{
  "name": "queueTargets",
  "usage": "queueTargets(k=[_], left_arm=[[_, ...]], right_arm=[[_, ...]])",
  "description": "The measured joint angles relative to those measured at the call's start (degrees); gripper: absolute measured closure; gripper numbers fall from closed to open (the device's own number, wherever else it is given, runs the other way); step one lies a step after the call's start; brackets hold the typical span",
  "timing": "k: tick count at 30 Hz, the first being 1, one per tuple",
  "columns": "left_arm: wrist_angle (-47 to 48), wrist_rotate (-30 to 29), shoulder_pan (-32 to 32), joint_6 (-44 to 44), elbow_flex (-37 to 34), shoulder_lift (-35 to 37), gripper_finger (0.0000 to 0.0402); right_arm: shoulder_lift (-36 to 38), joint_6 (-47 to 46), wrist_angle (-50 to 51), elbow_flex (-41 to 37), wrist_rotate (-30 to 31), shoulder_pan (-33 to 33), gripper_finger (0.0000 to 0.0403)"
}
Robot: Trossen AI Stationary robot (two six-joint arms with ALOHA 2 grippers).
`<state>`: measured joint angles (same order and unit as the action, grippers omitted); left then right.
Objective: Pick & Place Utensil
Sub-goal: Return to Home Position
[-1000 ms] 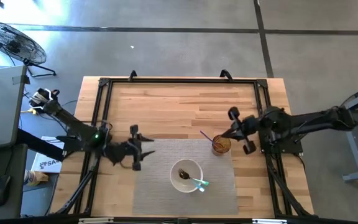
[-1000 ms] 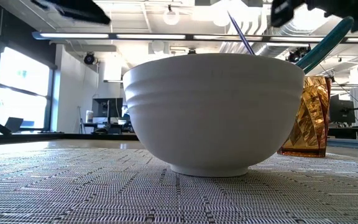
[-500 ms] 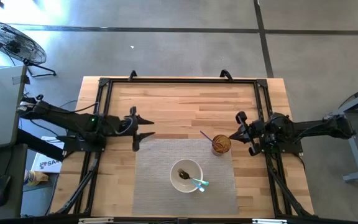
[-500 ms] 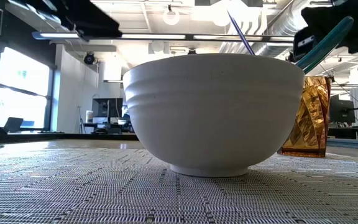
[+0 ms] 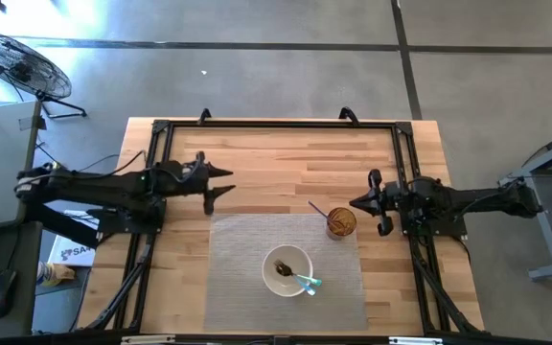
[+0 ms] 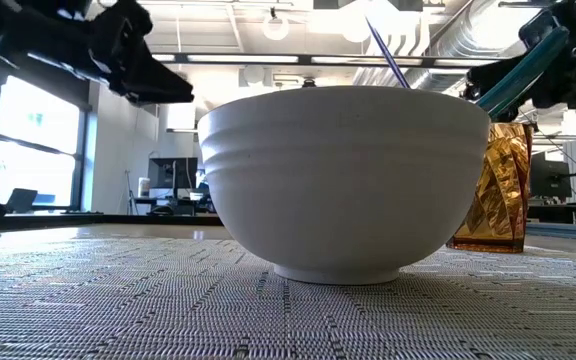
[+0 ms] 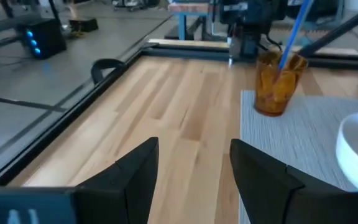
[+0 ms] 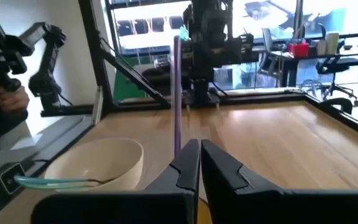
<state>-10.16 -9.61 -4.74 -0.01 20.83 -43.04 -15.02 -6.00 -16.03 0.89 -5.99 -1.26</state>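
While both hang over wood planks, I note the left gripper's (image 5: 226, 182) fingers apart, the right gripper's (image 5: 356, 202) pressed together. Green spoon (image 5: 307, 282) lies in the round, ribbed white bowl (image 5: 274, 257) on the woven mat (image 5: 238, 287), well apart from both.

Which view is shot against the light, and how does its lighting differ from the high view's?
Low view: windows and ceiling lamps shine from behind, so the left arm and right arm show as silhouettes and the white bowl is shaded on its near side; high view: even light, no strong shadows on the grey mat.
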Motion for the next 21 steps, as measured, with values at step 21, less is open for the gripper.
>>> queueTargets(k=[21], left_arm=[[0.05, -5.45, -11.40, -0.90, -12.73, 20.14, 0.0204]], right_arm=[[-0.11, 0.00, 0.83, 0.00, -0.23, 0.02, 0.0395]])
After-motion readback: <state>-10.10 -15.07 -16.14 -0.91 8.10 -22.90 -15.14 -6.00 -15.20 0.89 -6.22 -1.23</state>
